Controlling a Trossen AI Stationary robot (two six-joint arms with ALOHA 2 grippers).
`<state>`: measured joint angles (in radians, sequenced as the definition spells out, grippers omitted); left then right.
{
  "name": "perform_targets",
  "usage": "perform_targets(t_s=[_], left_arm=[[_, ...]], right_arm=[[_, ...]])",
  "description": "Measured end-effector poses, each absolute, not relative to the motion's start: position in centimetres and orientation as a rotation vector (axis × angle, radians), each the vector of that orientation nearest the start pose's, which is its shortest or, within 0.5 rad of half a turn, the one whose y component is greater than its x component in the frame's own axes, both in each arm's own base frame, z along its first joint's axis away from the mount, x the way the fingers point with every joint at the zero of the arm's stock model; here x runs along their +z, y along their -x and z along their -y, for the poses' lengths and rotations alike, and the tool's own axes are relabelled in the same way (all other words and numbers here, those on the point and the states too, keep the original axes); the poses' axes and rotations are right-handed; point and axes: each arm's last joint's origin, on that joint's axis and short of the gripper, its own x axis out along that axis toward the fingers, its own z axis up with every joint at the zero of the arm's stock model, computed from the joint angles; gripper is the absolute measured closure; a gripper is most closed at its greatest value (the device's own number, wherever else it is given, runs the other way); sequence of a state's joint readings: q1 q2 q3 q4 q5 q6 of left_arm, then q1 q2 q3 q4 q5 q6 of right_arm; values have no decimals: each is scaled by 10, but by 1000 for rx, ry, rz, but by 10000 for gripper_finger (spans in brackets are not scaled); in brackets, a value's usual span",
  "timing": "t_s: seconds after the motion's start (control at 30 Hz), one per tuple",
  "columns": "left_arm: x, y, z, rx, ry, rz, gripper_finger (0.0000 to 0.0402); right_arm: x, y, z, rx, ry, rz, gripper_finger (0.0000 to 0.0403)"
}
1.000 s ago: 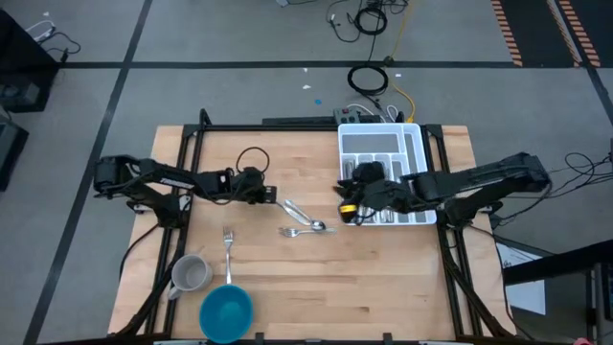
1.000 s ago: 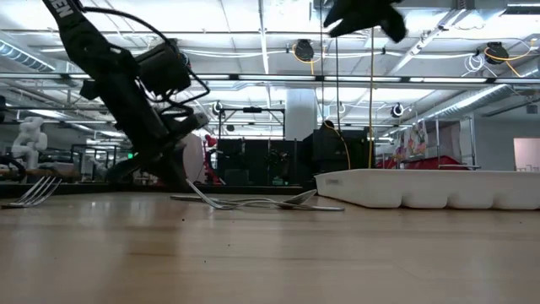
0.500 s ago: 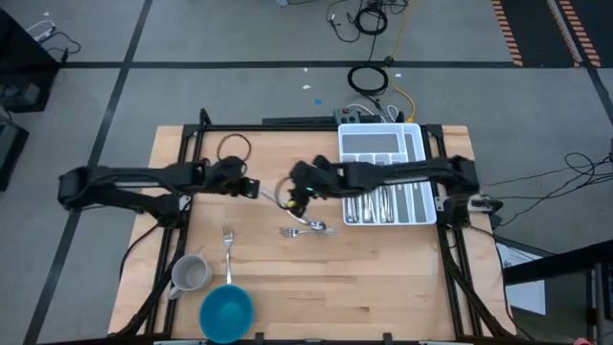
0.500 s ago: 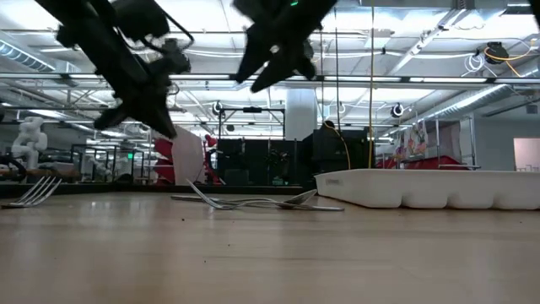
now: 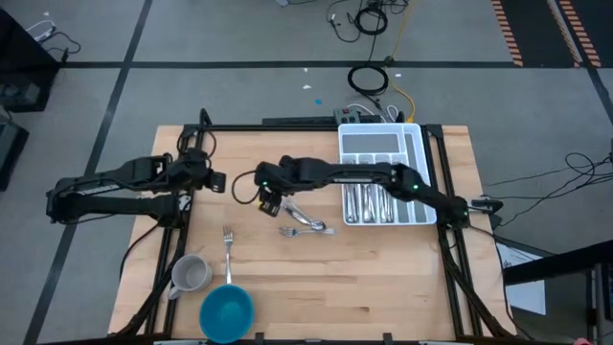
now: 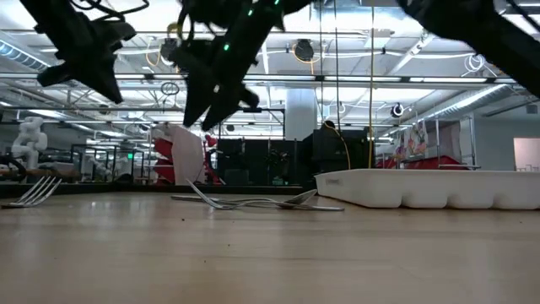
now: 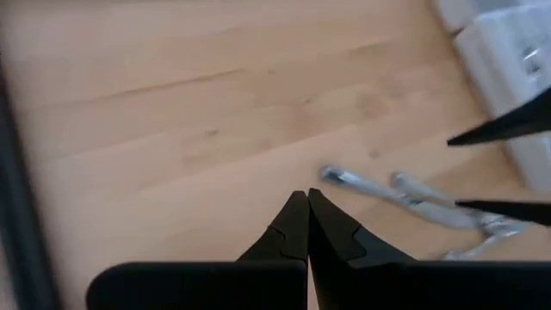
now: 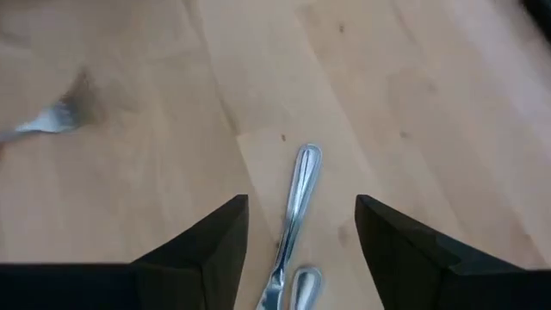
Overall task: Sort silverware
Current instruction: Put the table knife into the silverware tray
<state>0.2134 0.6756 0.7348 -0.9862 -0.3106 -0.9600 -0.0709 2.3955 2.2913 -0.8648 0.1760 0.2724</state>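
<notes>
Blue bowl (image 5: 226, 313): at the worktop's (image 5: 383, 278) near edge, well to the near-left of the organiser tray (image 5: 383, 187).

Grey mug (image 5: 189, 274): just beside the bowl, on its far-left side.

Lone fork (image 5: 228, 245): lies on the worktop just beyond the bowl, well left of the tray. Tines point away from the bowl.

Silverware cluster (image 5: 305, 222): a few pieces lie crossed on the worktop, near the tray's left side but apart from it. One handle (image 8: 299, 185) shows in the right wrist view, flat on the wood between the two fingers (image 8: 207, 245).

Right end effector (image 5: 271, 196): reached across from the tray side, hanging above the cluster's left end. Jaws stand wide, nothing between them but the handle lying below.

Left end effector (image 5: 213, 182): farther left of the tray than the right one, over bare wood. Fingers pressed together at the tips, holding nothing.

Organiser tray: white, compartmented, at the worktop's far-right corner. Several silver pieces (image 5: 369, 203) lie in its long compartments.
</notes>
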Motion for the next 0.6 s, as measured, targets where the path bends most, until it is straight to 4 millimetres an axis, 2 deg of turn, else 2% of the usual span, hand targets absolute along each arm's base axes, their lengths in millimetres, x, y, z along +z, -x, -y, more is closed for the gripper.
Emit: perform_targets(t_s=[0.13,0.3,0.43,0.6], left_arm=[[264,-104,-31,887,807,-682,401],[263,-104,-31,871,760,-712,401],[263,-104,-31,851,717,-730,402],[263,-104,-31,835,672,-746,402]], right_arm=[[207,-525,48,-365,-221,-998,193],[180,-528,57,-382,-235,-1059,196],[167,-528,62,-381,-248,-1098,192],[162,-528,68,-381,-252,-1112,186]])
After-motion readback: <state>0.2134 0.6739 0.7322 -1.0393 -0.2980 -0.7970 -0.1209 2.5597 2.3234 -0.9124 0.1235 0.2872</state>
